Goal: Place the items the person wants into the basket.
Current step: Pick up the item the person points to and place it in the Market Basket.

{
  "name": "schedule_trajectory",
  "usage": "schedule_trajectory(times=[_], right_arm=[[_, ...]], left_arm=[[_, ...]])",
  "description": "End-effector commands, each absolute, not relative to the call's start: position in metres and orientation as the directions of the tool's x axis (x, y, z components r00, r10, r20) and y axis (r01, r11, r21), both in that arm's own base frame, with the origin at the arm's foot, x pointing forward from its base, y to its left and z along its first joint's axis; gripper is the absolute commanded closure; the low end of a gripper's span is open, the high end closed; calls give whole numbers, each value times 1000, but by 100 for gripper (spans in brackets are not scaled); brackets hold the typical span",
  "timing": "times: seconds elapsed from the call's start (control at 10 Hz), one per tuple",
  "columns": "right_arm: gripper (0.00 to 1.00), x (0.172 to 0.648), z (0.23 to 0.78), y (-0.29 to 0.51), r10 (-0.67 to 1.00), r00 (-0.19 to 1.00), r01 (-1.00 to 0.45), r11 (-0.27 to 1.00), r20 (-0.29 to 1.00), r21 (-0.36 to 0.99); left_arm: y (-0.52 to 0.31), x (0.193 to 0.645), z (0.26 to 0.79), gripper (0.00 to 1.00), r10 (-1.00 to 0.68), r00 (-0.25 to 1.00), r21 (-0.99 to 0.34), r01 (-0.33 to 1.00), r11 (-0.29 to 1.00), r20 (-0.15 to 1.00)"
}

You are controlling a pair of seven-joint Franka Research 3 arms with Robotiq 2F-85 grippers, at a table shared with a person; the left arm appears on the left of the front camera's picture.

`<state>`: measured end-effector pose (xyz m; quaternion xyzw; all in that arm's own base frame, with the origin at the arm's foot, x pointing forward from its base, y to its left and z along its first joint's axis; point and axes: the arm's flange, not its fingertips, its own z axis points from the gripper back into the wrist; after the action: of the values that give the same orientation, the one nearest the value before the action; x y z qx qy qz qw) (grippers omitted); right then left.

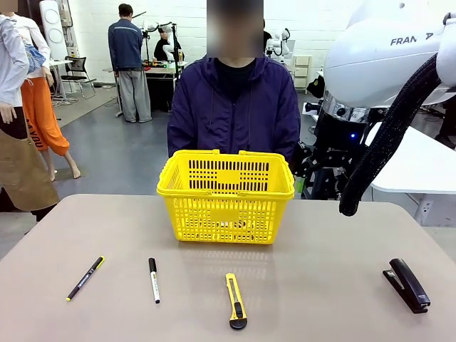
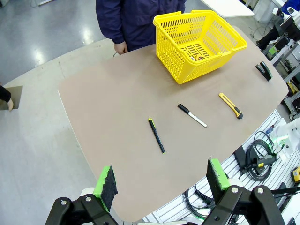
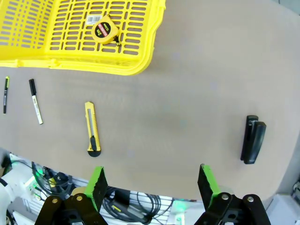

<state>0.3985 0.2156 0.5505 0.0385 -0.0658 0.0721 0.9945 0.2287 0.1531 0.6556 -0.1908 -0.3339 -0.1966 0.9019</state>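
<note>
The yellow basket (image 1: 225, 196) stands mid-table in front of the person (image 1: 234, 107); a yellow-and-black tape measure (image 3: 106, 30) lies on its floor. The black pen with yellow-green ends (image 1: 85, 278) lies at the front left, and the black stapler (image 1: 407, 284) at the front right. My left gripper (image 2: 161, 180) hangs open high above the table's near-left edge, the pen (image 2: 156, 135) ahead of it. My right gripper (image 3: 151, 183) is open above the near edge, with the stapler (image 3: 252, 138) to its right. Neither holds anything.
A white marker with a black cap (image 1: 154, 280) and a yellow-and-black utility knife (image 1: 236, 301) lie along the front of the table between pen and stapler. Cables and a rail (image 2: 253, 159) run below the table's near edge. The person's hand (image 2: 121, 48) rests at the far edge.
</note>
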Motion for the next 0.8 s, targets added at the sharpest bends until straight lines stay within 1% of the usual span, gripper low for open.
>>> schedule_trajectory(times=[0.0,0.1,0.3,0.4,0.6,0.7], right_arm=[[0,398,550,216,138,981,-148,987,136,67],[0,394,561,193,244,962,-259,957,123,133],[0,377,591,142,296,932,-347,894,207,283],[0,365,606,115,349,902,-423,832,254,359],[0,331,632,51,499,769,-638,625,399,449],[0,312,640,8,532,679,-734,498,505,461]], left_arm=[[153,229,656,0,-232,694,-211,489,846,681],[153,229,656,0,-232,694,-211,489,846,681],[153,229,656,0,-232,694,-211,489,846,681],[153,229,656,0,-232,694,-211,489,846,681],[153,229,656,0,-232,694,-211,489,846,681],[153,229,656,0,-232,694,-211,489,846,681]])
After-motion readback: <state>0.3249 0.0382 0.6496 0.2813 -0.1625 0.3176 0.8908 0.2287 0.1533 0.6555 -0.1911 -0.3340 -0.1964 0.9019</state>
